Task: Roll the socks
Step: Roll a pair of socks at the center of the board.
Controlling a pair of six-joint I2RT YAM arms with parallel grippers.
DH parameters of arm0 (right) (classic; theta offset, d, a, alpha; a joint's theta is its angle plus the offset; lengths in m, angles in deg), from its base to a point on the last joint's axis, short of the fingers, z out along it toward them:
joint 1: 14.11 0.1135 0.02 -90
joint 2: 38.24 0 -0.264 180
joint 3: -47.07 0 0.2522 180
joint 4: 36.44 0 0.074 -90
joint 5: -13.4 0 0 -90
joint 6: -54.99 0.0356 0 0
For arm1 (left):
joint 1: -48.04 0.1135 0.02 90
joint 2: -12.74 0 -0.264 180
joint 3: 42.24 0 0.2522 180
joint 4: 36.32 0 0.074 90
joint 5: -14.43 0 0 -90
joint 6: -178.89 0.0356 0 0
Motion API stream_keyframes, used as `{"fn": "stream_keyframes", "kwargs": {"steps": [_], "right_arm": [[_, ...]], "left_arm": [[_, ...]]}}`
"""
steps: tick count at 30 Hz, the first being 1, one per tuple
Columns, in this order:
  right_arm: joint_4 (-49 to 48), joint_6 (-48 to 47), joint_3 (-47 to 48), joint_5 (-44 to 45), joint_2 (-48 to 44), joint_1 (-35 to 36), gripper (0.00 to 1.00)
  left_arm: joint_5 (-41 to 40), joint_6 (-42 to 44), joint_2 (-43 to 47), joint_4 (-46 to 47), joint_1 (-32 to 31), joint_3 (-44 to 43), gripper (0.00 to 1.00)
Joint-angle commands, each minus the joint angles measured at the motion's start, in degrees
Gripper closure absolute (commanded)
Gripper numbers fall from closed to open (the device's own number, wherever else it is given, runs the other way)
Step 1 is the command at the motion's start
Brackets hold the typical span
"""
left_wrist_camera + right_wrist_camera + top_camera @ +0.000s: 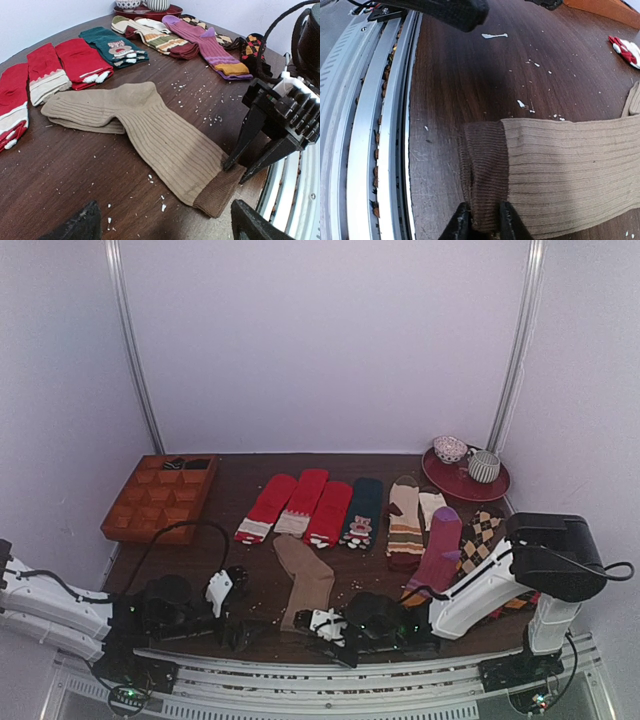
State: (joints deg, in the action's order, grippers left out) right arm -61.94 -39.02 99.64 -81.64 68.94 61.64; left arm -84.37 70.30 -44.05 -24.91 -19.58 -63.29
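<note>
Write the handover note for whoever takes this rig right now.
Left gripper: open, empty, low over the table near the cuff end.
Right gripper: shut on the dark-brown cuff of the socks.
Socks: tan, lying flat, bent at the heel, cuff toward the near edge.
Done: cuff gripped; no roll visible yet.
To do: roll from cuff to toe, then release the bundle.

- The socks (303, 585) are lying at the near edge of the table (235, 472), cuff end nearest the arms.
- A row of other socks (328, 512) is lying behind them.
- A compartment tray (160, 502) is sitting at the far left.
- A plate (455, 483) is sitting at the far right, carrying a bowl (449, 448) and a cup (484, 466).
</note>
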Motion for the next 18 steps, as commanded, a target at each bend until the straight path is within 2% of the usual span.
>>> {"fn": "stream_keyframes", "kwargs": {"steps": [1, 5, 9, 12, 18], "right_arm": [[8.46, 3.53, 0.39, -0.97, 1.64, -0.47, 0.84], [12.05, 10.89, 1.19, -7.58, 0.71, -2.79, 0.89], [11.33, 23.48, 0.81, -24.14, 1.89, -9.19, 0.91], [9.74, 32.04, 0.73, -32.28, 3.60, -11.44, 0.92], [6.50, 46.98, 1.13, -40.46, 7.06, -14.25, 0.98]], "left_arm": [[-0.34, -0.18, 1.65, 0.21, -0.24, -1.09, 0.11], [-0.64, 0.48, 3.22, -0.75, -0.24, -1.35, 0.11], [-0.24, 2.31, 4.60, -1.37, -0.24, -2.37, 0.11], [0.39, 3.45, 4.42, -0.91, -0.30, -3.17, 0.11], [5.80, 5.86, 2.84, 2.85, -0.24, -3.52, 0.13]]}}
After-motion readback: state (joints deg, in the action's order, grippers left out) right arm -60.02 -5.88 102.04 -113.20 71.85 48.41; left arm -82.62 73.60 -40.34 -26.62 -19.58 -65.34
